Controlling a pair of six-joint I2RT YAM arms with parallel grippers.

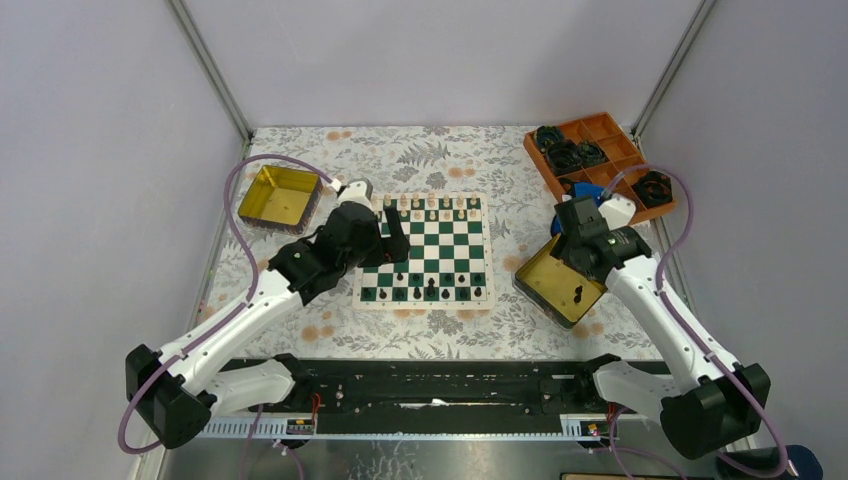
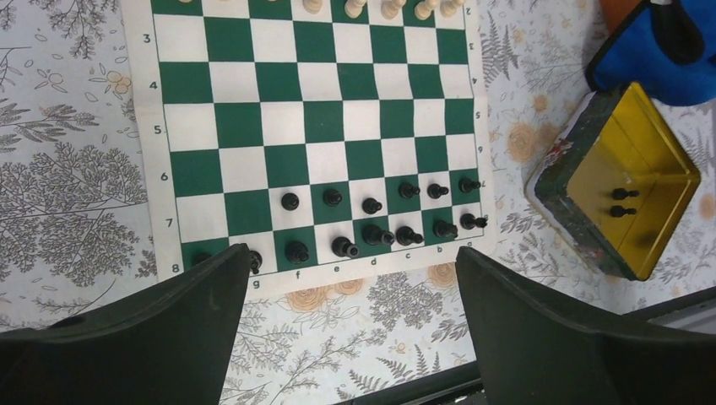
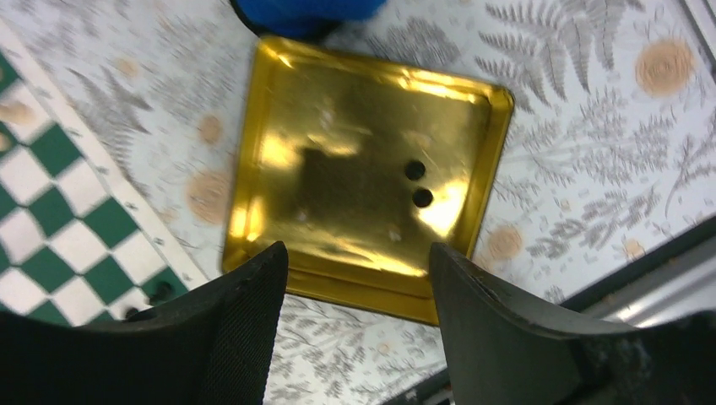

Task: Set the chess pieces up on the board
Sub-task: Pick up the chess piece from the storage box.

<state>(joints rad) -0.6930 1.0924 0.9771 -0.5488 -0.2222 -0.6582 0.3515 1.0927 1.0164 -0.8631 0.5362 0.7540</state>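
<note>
Gold tin, two black pieces, wrist view

A lab test cell: grey panel walls, aluminium posts.

White arms, black joints, purple cables.

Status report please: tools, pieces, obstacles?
Both tools open: left tool over green-and-white checkered board, right tool over gold square tin. Two small black chess pieces in tin. No obstacle seen.
</note>
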